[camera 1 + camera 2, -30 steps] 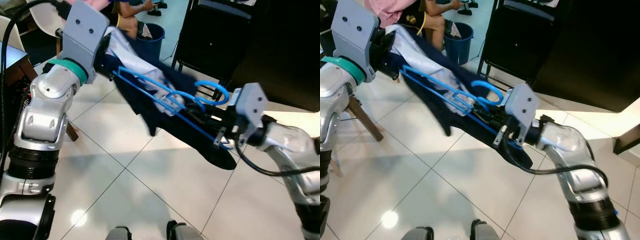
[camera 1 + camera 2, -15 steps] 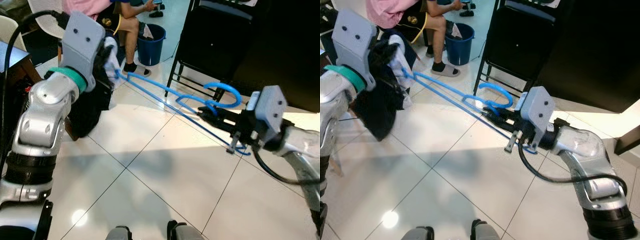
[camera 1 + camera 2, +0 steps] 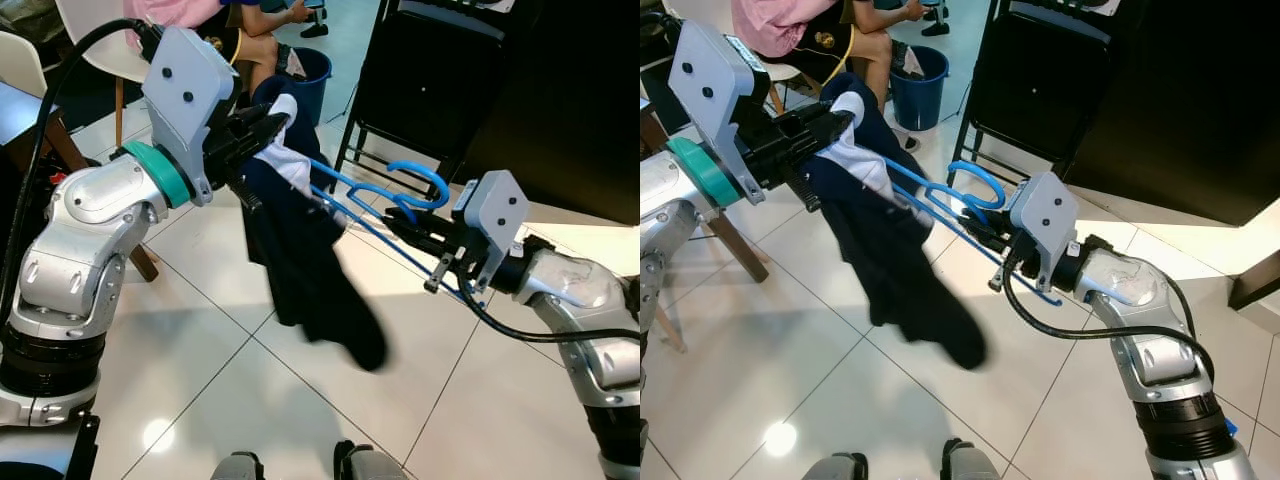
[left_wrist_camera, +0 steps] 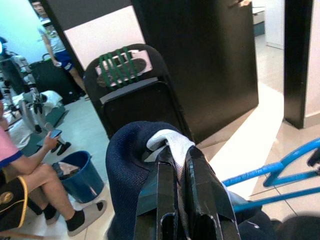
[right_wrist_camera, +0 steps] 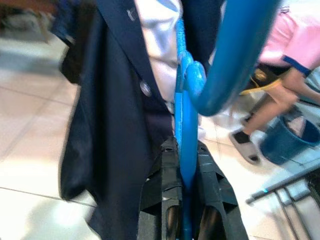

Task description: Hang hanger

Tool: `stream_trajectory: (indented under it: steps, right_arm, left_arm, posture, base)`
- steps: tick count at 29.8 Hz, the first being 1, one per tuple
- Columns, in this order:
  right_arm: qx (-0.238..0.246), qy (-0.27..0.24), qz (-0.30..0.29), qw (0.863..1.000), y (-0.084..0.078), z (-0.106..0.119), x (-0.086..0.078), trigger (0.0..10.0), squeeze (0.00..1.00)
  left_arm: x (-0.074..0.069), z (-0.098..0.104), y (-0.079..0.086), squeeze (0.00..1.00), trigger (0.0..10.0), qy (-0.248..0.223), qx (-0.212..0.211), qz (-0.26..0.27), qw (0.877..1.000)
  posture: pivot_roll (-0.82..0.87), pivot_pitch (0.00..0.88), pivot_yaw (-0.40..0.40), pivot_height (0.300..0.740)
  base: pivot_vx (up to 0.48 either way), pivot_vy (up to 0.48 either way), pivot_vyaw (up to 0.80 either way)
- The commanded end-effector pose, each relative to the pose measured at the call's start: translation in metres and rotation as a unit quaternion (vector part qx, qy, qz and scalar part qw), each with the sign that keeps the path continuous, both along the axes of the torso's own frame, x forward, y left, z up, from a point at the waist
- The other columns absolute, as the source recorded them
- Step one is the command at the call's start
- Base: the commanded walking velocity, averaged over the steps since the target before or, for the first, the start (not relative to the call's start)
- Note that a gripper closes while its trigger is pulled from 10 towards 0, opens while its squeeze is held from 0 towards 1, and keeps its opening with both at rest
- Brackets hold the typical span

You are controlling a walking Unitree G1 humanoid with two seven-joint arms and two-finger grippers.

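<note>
Hanger (image 3: 385,200) is out in front of me above the tiled floor (image 3: 200,360), my right claw (image 3: 405,228) clamped tight on its blue neck to keep it steady. My left claw (image 3: 262,128) is pinched shut on the dark jacket (image 3: 305,270), holding the collar up so I can work it onto the hanger's arm

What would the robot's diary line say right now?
left gripper: shut on dark navy jacket | right gripper: shut on blue plastic hanger | hanger not hung
</note>
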State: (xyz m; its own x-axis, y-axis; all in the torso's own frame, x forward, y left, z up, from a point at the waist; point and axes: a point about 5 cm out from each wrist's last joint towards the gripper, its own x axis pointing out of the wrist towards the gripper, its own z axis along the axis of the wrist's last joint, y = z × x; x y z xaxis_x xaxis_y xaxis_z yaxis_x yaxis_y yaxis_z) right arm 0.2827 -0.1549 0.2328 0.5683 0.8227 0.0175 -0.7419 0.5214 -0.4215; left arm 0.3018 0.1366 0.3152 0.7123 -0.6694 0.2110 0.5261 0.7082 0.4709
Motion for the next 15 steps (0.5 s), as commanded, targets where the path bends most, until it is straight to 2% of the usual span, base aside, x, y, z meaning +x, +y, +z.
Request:
stream_trajectory:
  steps: [1, 2, 3, 9, 10, 11, 12, 15]
  right_arm:
    - [0.028, 0.0, 0.069, 0.997, 0.01, 0.013, -0.015, 10.0, 0.0]
    - [0.028, 0.0, 0.069, 0.997, 0.01, 0.013, -0.015, 10.0, 0.0]
    - [0.027, -0.003, 0.099, 0.995, 0.01, 0.02, -0.023, 10.0, 0.0]
    - [0.018, -0.009, 0.108, 0.994, 0.007, 0.024, -0.026, 10.0, 0.0]
    - [-0.013, -0.015, 0.077, 0.997, -0.007, 0.024, -0.021, 10.0, 0.0]
    - [-0.013, -0.015, 0.077, 0.997, -0.007, 0.024, -0.021, 10.0, 0.0]
    - [-0.038, -0.018, 0.052, 0.998, -0.019, 0.022, -0.018, 10.0, 0.0]
    - [-0.052, -0.017, 0.038, 0.998, -0.025, 0.021, -0.017, 10.0, 0.0]
  left_arm:
    - [0.003, -0.001, -0.005, 0.0, 10.0, -0.007, 0.018, -0.009, 1.0]
    - [0.003, -0.001, -0.005, 0.0, 10.0, -0.007, 0.018, -0.009, 1.0]
    - [0.008, -0.002, -0.004, 0.0, 10.0, -0.008, 0.033, 0.001, 0.999]
    - [0.012, -0.001, -0.002, 0.0, 10.0, -0.01, 0.045, 0.015, 0.999]
    - [0.014, 0.0, 0.003, 0.0, 10.0, -0.009, 0.054, 0.03, 0.998]
    - [0.014, 0.0, 0.003, 0.0, 10.0, -0.009, 0.054, 0.03, 0.998]
    - [0.014, 0.002, 0.007, 0.0, 10.0, -0.01, 0.057, 0.038, 0.998]
    - [0.014, 0.003, 0.009, 0.0, 10.0, -0.01, 0.058, 0.042, 0.997]
  posture:
    - [0.04, 0.105, 0.025, 0.74]
    - [0.04, 0.105, 0.025, 0.74]
    - [0.03, 0.105, 0.029, 0.74]
    - [0.03, 0.106, 0.031, 0.74]
    - [0.02, 0.107, 0.037, 0.74]
    - [0.02, 0.107, 0.037, 0.74]
    - [0.02, 0.107, 0.037, 0.74]
    - [0.02, 0.105, 0.037, 0.74]
  base:
    - [0.0, 0.0, 0.0]
    - [0.0, 0.0, 0.0]
    - [0.0, 0.0, 0.0]
    - [0.0, 0.0, 0.0]
    - [0.0, 0.0, 0.0]
    - [0.0, 0.0, 0.0]
    - [0.0, 0.0, 0.0]
    - [0.0, 0.0, 0.0]
